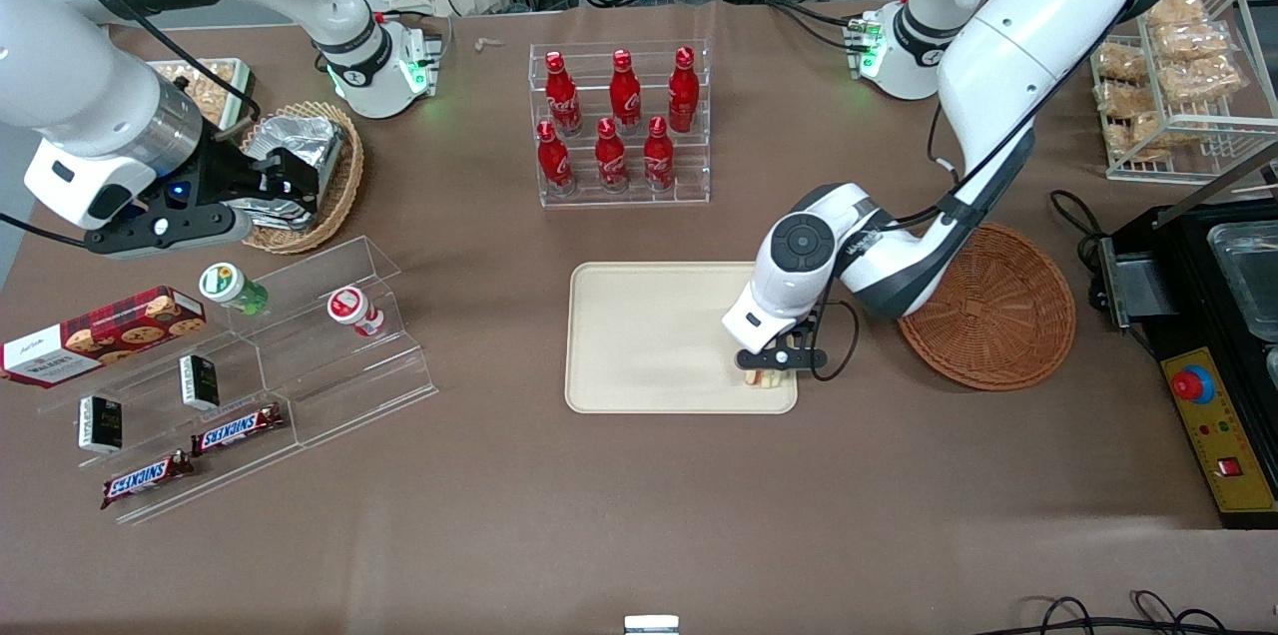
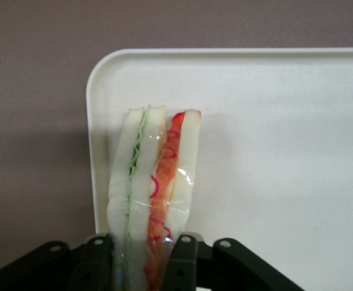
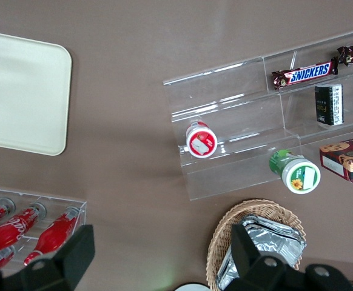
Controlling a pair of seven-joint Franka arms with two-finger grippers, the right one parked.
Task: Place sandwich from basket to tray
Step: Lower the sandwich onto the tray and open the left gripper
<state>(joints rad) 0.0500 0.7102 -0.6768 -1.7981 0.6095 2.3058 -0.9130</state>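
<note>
hand (image 2: 146,267) clamping sandwich (image 2: 155,188) over tray (image 2: 273,121) corner, filling layers visible

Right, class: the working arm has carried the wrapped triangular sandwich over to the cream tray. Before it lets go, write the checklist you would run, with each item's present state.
1. Triangular white-bread sandwich is between the left gripper's fingers: ok.
2. Sandwich is over the cream-beige rectangular tray, inside its rim: ok, though close to the corner nearest the basket.
3. Sandwich is resting on the tray surface: cannot tell.
4. Tray around the sandwich is bare: ok.
5. Round reddish-brown wicker basket no longer holds the sandwich: ok.
</note>
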